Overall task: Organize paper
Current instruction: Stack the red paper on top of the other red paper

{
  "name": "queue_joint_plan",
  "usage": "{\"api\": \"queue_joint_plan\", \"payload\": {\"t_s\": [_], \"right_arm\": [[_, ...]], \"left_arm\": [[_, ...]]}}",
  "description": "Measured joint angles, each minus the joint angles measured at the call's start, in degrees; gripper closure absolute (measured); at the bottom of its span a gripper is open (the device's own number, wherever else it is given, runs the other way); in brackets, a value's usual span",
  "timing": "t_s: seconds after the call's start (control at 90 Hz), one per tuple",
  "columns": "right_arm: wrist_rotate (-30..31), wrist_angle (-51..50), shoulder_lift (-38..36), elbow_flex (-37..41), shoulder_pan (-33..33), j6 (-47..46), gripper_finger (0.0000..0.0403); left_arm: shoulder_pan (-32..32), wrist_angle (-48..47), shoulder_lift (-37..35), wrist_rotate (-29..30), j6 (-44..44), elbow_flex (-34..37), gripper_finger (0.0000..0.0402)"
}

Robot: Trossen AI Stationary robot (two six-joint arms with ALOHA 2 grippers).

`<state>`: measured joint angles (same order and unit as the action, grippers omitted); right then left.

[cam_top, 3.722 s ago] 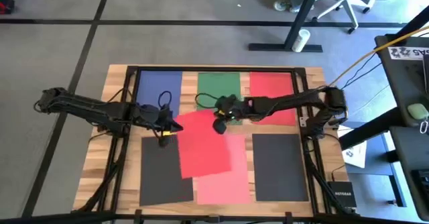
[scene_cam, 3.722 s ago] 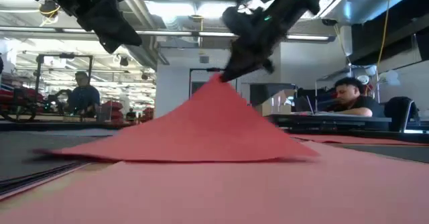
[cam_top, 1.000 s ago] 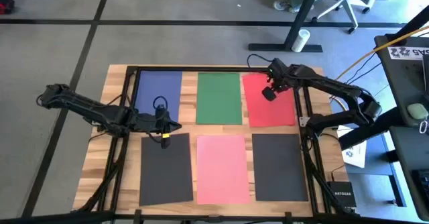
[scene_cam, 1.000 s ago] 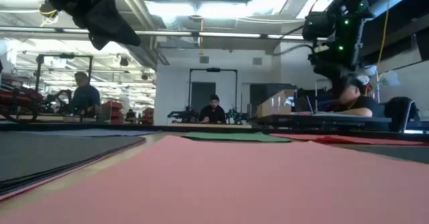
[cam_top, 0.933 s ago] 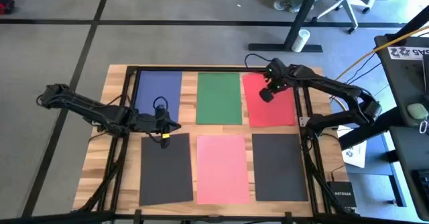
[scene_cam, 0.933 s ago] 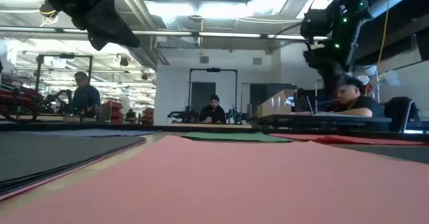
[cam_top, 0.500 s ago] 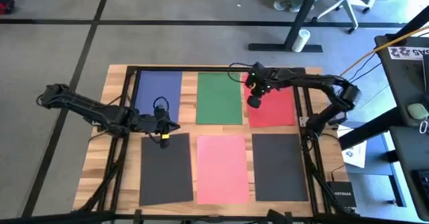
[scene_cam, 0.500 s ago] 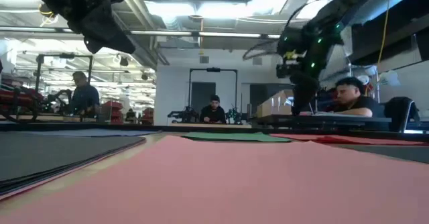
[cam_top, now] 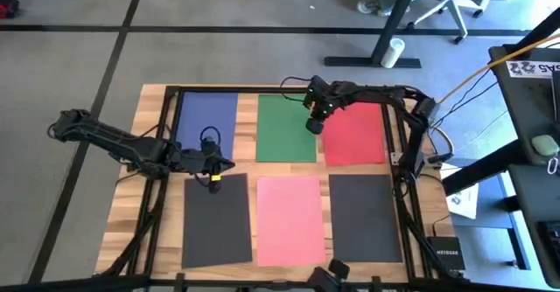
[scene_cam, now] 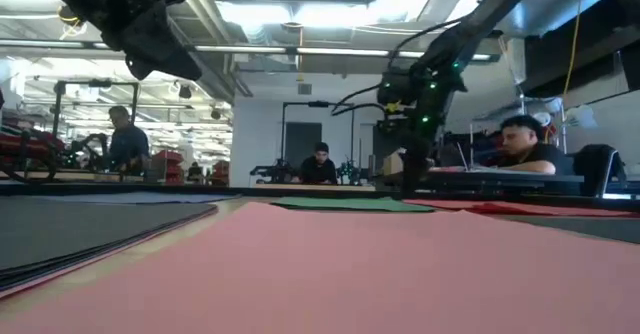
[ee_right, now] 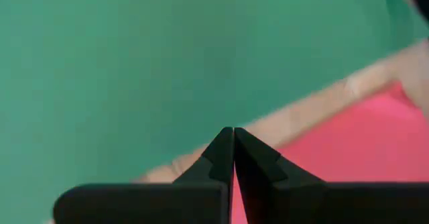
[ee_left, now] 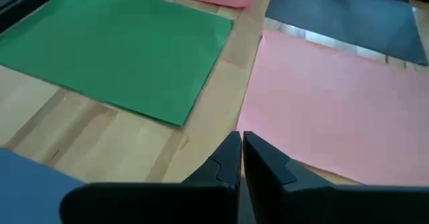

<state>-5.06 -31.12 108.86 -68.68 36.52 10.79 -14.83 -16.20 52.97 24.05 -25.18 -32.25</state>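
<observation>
6 sheets of paper lie flat on the wooden tabletop in 2 rows of 3, each apart from its neighbours with bare wood between. the far row runs blue sheet, green sheet, red sheet from the left arm's side to the right arm's side; the near row runs a dark grey sheet, the salmon pink sheet and a second dark grey sheet

the right gripper hangs over the strip of wood between the green and red sheets, near their far half, its arm reaching in from the right side of the tabletop. in the right wrist view its jaws are pressed together with nothing between them, the tips over the wood strip with green on one side and red on the other

the left gripper sits above the far edge of the left dark grey sheet, just near the blue sheet's near edge. its jaws are together and hold nothing; the left wrist view shows the closed tips pointing across bare wood toward the green and salmon pink sheets

in the low view the salmon pink sheet fills the foreground, and people sit at desks in the room behind
</observation>
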Motion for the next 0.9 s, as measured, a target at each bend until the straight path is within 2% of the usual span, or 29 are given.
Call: {"api": "queue_joint_plan", "payload": {"t_s": [0.222, 0.9], "right_arm": [[0.6, -1.8, 3.9, -2.2, 1.3, -1.2, 0.0403], [1.4, -2.7, 3.9, -3.3, 2.1, -2.9, 0.0403]], "left_arm": [[0.0, -0.6, 0.5, 0.0, -0.3, 0.0, 0.0401], [0.0, -1.2, 2.3, 0.0, -0.4, 0.0, 0.0401]]}}
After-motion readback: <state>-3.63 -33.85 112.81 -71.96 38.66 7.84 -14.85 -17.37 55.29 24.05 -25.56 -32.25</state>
